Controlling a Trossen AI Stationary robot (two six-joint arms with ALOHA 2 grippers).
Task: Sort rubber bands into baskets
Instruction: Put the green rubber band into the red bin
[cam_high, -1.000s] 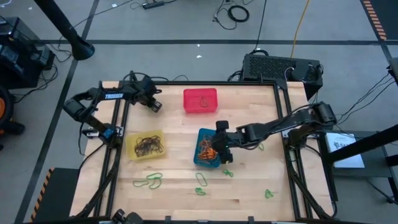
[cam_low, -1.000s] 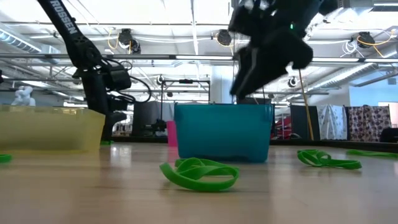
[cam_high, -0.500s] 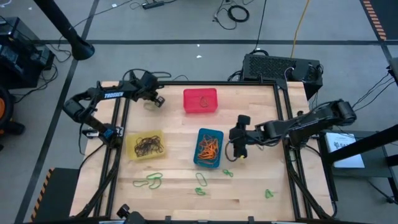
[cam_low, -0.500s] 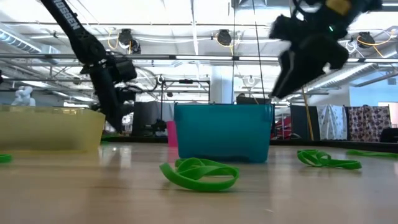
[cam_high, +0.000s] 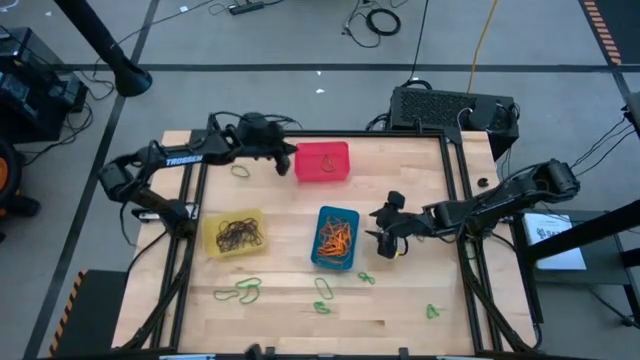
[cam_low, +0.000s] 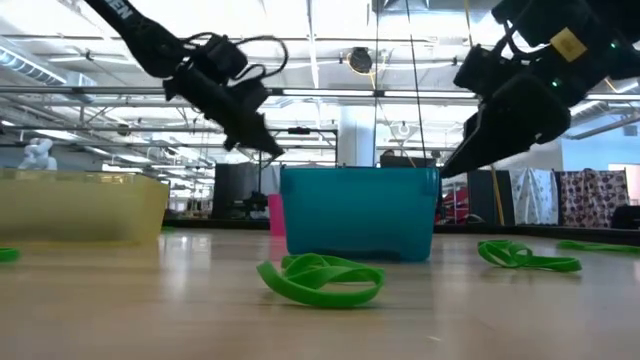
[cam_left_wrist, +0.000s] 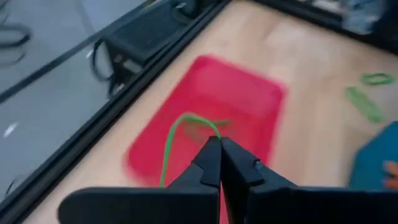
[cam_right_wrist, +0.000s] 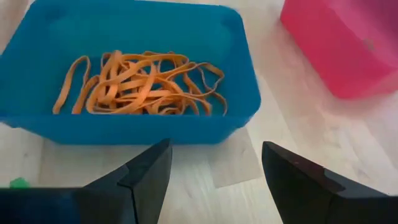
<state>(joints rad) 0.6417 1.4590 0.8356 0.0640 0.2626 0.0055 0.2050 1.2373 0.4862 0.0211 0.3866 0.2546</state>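
Left gripper (cam_left_wrist: 219, 144), fingers clamping a green rubber band (cam_left_wrist: 176, 132), is apparently carrying it toward the red basket (cam_high: 322, 162), release pending; right gripper (cam_right_wrist: 214, 163), fingers apart, is hovering beside the blue basket (cam_right_wrist: 130, 127).

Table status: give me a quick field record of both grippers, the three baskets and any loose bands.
left gripper: shut on a green band, by the red basket
right gripper: open, empty, just right of the blue basket
red basket: one band inside
blue basket: orange bands
yellow basket: dark bands
loose green bands: several on the table's near part; one near the left gripper
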